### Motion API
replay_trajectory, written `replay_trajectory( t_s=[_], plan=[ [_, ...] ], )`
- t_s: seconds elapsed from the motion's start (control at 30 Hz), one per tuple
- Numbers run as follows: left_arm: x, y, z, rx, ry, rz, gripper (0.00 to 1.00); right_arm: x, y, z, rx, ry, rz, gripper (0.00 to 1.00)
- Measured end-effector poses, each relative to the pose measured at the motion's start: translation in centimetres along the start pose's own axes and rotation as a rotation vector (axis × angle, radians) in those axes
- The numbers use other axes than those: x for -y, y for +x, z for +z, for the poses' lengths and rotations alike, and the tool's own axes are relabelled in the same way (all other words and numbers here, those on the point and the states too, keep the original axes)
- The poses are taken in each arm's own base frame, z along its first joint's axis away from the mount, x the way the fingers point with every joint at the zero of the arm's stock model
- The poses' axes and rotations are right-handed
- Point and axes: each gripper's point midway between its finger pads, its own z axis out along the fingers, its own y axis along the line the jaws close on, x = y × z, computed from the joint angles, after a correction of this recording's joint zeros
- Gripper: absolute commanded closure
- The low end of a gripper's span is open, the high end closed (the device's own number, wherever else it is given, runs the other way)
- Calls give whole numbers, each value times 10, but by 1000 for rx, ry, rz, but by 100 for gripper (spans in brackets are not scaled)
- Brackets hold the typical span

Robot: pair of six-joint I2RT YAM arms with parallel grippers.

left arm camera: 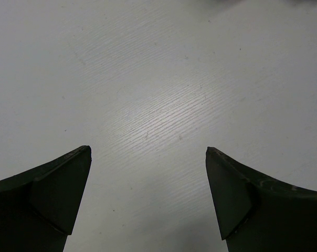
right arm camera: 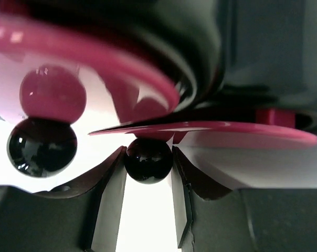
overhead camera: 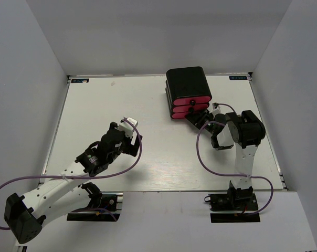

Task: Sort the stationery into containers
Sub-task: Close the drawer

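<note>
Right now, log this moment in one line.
left gripper: open, empty, above table | right gripper: shut on black knob of pink drawer | stationery: none in view

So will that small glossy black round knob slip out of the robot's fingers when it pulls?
Possibly: the small glossy black round knob looks smooth and ball-shaped, so the right gripper pinches little surface. It seems rigid, unlikely to squash. The pink drawer it sits on looks thin-walled, probably light.

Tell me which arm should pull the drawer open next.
Right. The right gripper has its fingers close against the black knob of a pink drawer in the black case. The left gripper hangs open over bare table, far from it.
</note>
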Motion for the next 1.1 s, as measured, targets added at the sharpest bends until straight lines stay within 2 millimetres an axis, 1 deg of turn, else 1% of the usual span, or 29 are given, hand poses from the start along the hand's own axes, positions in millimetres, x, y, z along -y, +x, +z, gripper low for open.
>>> replay_trajectory(
  t_s=[0.13, 0.3, 0.37, 0.4, 0.43, 0.5, 0.53, 0.63, 0.67, 0.77, 0.8, 0.9, 0.97, 1.03, 1.1],
  plan=[
    [0, 1, 1, -4, -1, 1, 0, 1, -2, 2, -2, -7, 9, 74],
    [-1, 5, 2, -14, -6, 4, 0, 1, -4, 4, -1, -11, 12, 55],
    [-1, 5, 2, -14, -8, 5, 0, 2, -5, 4, 1, -10, 16, 51],
    [-1, 5, 2, -14, -8, 5, 0, 2, -5, 3, 2, -8, 18, 51],
    [-1, 5, 2, -14, -8, 5, 0, 2, -6, 3, 5, -10, 18, 46],
    [-1, 5, 2, -14, -9, 5, 0, 0, -9, -1, 16, -16, 14, 42],
    [-1, 5, 2, -14, -9, 5, 0, 0, -9, -4, 18, -15, 12, 34],
    [-2, 4, 1, -11, -10, 4, 0, -2, -12, -20, 28, -11, -2, 29],
    [-2, 4, 1, -9, -11, 3, 0, -1, -12, -26, 28, -4, -5, 23],
    [-2, 2, 0, -2, -11, 1, 0, -1, -13, -43, 29, 10, -33, 14],
    [-2, 2, -1, 2, -11, 0, 0, -2, -12, -49, 25, 12, -46, 10],
    [-3, -2, -3, 16, -9, -5, 0, -7, -11, -66, 3, 15, -99, 10],
    [-3, -4, -5, 27, -8, -9, 0, -15, -14, -74, -25, 18, -154, 10],
    [-3, -6, -7, 38, -5, -12, 0, -28, -25, -79, -49, 24, -270, 10],
    [-2, -9, -9, 48, 2, -15, 0, -44, -45, -80, -58, 38, -402, 10]
  ],
)
